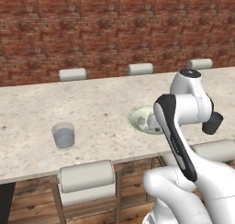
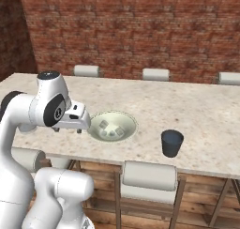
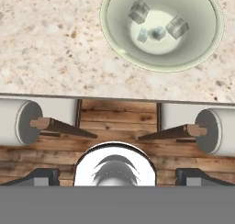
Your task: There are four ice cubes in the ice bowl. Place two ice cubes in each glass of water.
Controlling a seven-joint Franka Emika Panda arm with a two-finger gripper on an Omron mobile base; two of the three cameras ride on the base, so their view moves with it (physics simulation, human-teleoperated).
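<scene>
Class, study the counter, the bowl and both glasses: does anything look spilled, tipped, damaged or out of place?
Nothing stands out. The ice bowl sits upright with four ice cubes inside; the clear glass and dark glass stand upright on the counter.

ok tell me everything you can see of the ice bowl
The ice bowl is wide, shallow and round, pale greenish-cream with a thin lighter rim. It sits upright on the speckled counter near its front edge. Four ice cubes lie loose in its bottom. Nothing else touches it.
</scene>
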